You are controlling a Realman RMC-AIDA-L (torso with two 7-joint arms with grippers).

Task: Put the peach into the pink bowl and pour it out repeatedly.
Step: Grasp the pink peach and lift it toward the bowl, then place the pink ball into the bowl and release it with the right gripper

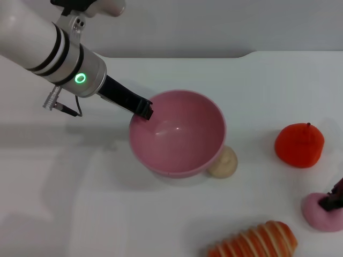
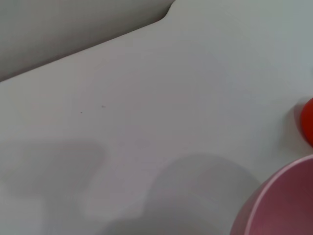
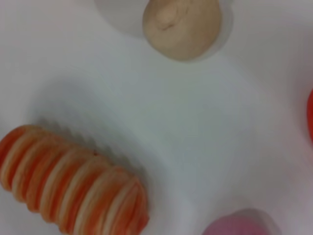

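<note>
I am clamping my left gripper (image 1: pixel 146 111) on the glossy pink plastic bowl's (image 1: pixel 211 155) empty rim while my right gripper (image 1: pixel 331 202) is at the small soft-pink peach (image 1: pixel 316 216), not yet bowled.

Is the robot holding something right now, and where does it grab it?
The left gripper grips the pink bowl by its rim. The right gripper sits on top of the peach; whether it grips is unclear.

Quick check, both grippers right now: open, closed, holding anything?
Left gripper: closed on the rim of the pink bowl, which is tilted and empty.
Right gripper: at the peach on the table; open or closed cannot be told.
</note>
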